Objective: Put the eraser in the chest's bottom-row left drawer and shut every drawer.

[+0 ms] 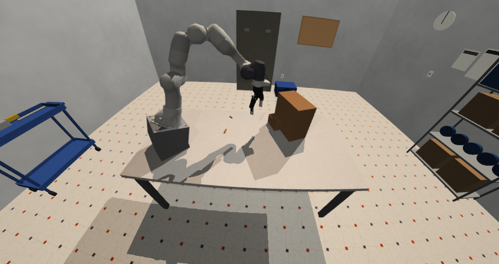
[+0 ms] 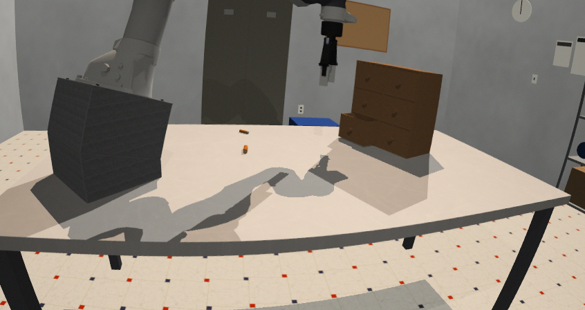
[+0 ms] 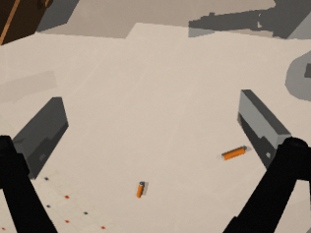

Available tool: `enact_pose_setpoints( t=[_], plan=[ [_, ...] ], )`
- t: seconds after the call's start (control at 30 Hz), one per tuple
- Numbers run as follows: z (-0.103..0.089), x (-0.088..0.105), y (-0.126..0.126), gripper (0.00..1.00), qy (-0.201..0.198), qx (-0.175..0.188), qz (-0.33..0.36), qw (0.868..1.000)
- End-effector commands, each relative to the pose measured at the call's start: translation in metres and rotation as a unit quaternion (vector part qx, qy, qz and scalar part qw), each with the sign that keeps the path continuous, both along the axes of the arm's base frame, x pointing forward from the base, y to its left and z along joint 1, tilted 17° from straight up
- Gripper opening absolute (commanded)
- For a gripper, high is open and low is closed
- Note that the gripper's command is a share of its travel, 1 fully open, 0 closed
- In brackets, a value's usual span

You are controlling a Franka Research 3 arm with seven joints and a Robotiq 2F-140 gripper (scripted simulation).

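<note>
Grey walls, a dark door and a cork board stand behind the pale counter (image 2: 409, 193) that carries everything I care about. My jaws hang high above it, spread wide with nothing between them, my fingers framing bare surface in the wrist view. Below me and toward my mount lie two small orange pieces, one (image 2: 245, 149) stubby and one (image 2: 243, 131) longer; which is the eraser I cannot tell, both being too small to make out. They lie near each other but apart. Off to my side stands the brown chest (image 2: 392, 107), upright, its bottom left drawer (image 2: 359, 130) pulled partly out toward me, well apart from the orange pieces.
</note>
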State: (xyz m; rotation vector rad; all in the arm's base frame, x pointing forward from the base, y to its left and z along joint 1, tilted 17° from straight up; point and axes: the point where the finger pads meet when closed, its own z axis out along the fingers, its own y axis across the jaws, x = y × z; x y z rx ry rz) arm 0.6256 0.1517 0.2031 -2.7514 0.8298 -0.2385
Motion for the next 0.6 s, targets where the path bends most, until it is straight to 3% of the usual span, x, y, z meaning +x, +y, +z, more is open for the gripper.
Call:
enact_pose_setpoints(
  t=[0.0,0.57],
  plan=[
    [0.0004,-0.0031,0.0004,1.0,0.015,0.01,-0.063,0.998],
    [0.0073,-0.0126,-0.0013,1.0,0.039,0.037,-0.18,0.982]
  ],
)
